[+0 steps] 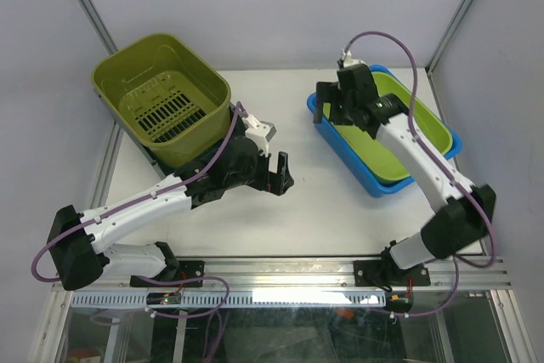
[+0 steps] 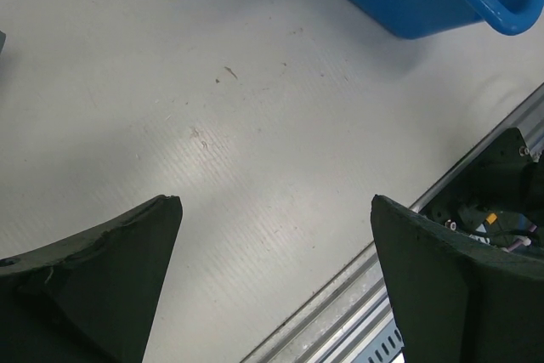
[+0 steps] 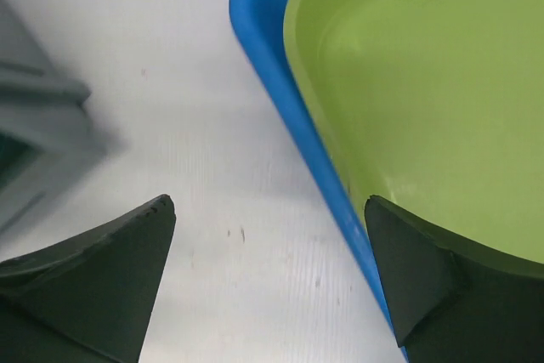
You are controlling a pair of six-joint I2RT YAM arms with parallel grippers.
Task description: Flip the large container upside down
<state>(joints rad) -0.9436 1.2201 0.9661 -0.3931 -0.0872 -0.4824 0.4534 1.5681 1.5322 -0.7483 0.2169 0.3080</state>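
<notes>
Large container (image 1: 170,108), taken on judgement to be the deep olive bin. Started from the near edge and found only bare bench (image 1: 323,201) at six o'clock.

Further out, met the left gripper (image 1: 280,174) (image 2: 274,201) near the middle of the bench: jaws spread wide, nothing held, nose pointed toward four o'clock. Placed the bin at ten o'clock from that gripper, just behind its wrist and so on the side it faced away from. Judged that any grasp would call for swinging round first.

Beyond that, saw the bin at the bench's ten o'clock corner, mouth up and tipped toward the near right, so not yet inverted. Could not read its long axis through the tilt. Looked rigid, with rounded corners, smooth walls and a slotted floor.

Furthest out, at one o'clock, found the right gripper (image 1: 338,112) (image 3: 270,201), also released and empty, poised at the left rim of a blue tray (image 1: 357,163) nesting a lime tray (image 1: 425,129). Sat well apart from the bin, so judged the left arm the nearer.
</notes>
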